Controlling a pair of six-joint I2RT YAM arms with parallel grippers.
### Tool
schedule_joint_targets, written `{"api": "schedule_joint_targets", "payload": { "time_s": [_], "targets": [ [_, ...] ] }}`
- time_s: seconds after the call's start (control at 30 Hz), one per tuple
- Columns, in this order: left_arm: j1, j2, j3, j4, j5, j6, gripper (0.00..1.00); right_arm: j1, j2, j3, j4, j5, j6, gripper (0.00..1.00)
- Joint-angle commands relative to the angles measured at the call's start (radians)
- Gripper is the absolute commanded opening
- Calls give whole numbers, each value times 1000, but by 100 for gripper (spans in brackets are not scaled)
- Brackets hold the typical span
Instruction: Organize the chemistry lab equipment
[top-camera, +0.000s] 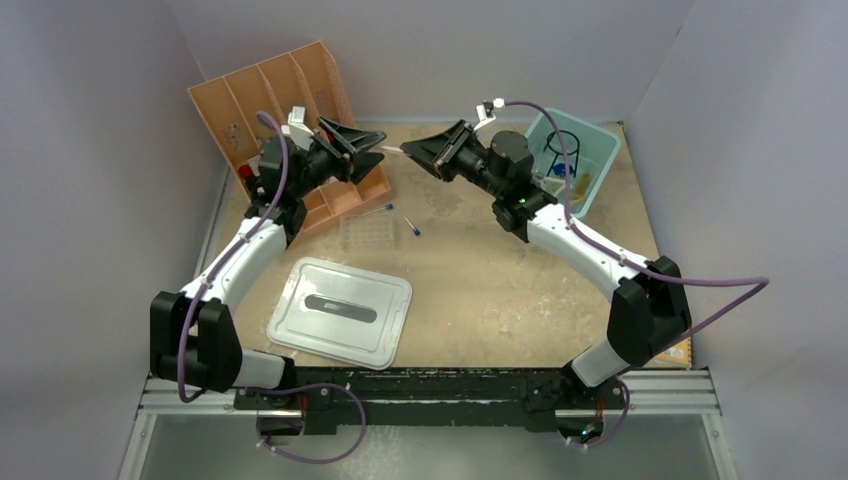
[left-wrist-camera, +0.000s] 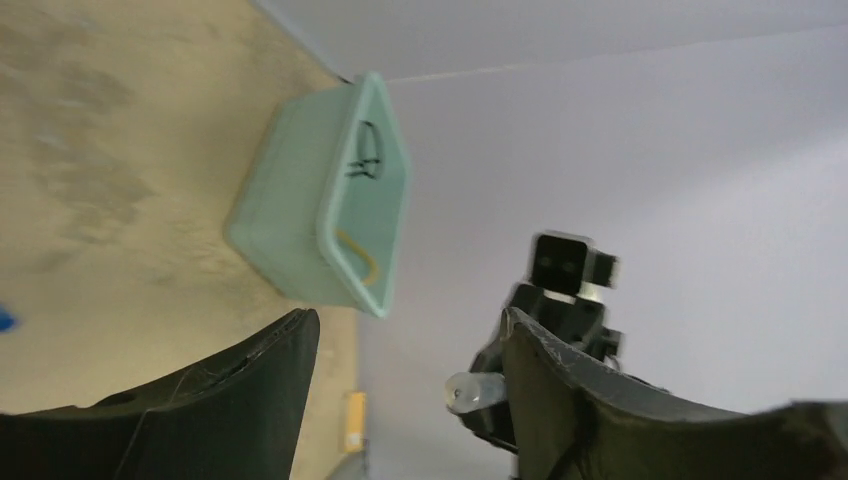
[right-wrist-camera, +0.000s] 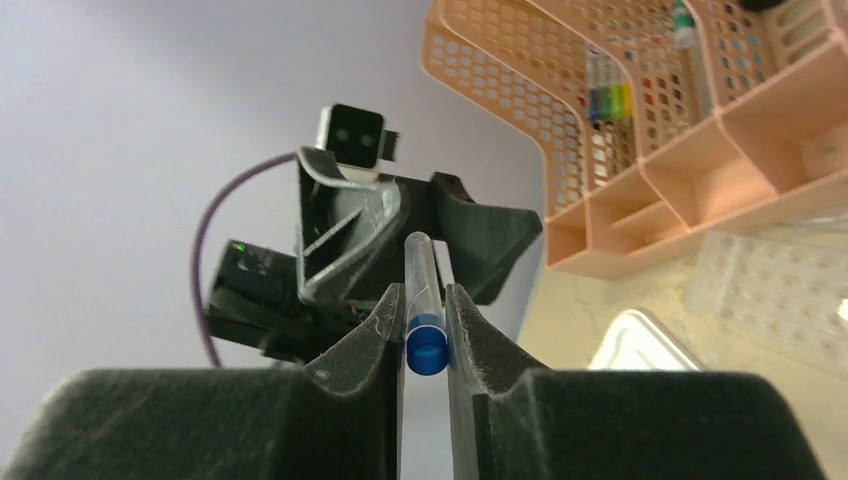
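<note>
Above the far middle of the bench (top-camera: 500, 300), a blue-capped tube (right-wrist-camera: 417, 262) is seen clamped in the right claw (right-wrist-camera: 425, 292), whose two pads are pressed against the tube just above its blue cap, with the clear end pointed away from the wrist. The left claw (left-wrist-camera: 408, 330) is faced straight at it with its fingers spread wide and nothing gripped. In the left wrist view, the tube's clear tip is seen within that gap, close beside one finger; whether it is touched cannot be told. Below the two claws, on the bench, a clear tube rack (top-camera: 365, 233) is laid flat just beside the front of the peach slotted organizer (top-camera: 280, 105). Two loose blue-capped tubes (top-camera: 410, 225) are found on the bench next to the rack's far right corner. Small coloured items are seen through the organizer's mesh walls in the right wrist view, but they are too small to be named. A grey-white lid (top-camera: 340, 312) with a dark handle slot is laid nearer the arm bases, apart from the rack. At the far right corner a teal bin (top-camera: 598, 170) is placed, well away from the held tube, and a black wire ring (top-camera: 562, 150) and an amber hose (top-camera: 572, 182) are contained in it. Between the claws and the rack below, nothing is seen standing in the way.
</note>
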Motion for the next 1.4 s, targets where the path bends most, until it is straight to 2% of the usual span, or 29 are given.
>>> {"api": "schedule_joint_targets", "payload": {
  "time_s": [0.0, 0.13, 0.2, 0.27, 0.37, 0.53, 0.83, 1.17, 1.37],
  "targets": [
    [20, -53, 139, -474, -168, 434, 68, -15, -2, 74, -203, -12, -227, 6],
    [24, -85, 205, -789, -473, 689, 71, -16, 82, 218, -512, 53, -500, 7],
    [24, -108, 211, -880, -609, 761, 71, -10, 151, 313, -661, 86, -659, 7],
    [24, -129, 211, -921, -685, 805, 72, -2, 226, 409, -821, 116, -770, 8],
    [24, -158, 206, -937, -703, 838, 72, 30, 316, 517, -975, 166, -871, 8],
    [24, -190, 176, -925, -667, 820, 71, 107, 446, 660, -1078, 266, -945, 9],
    [24, -223, 136, -950, -713, 812, 70, 187, 616, 829, -1099, 406, -987, 9],
    [24, -237, 99, -949, -707, 817, 70, 208, 689, 878, -1025, 472, -1004, 9],
    [24, -238, 91, -951, -706, 819, 70, 211, 724, 898, -1005, 446, -1019, 9]
  ]
}}
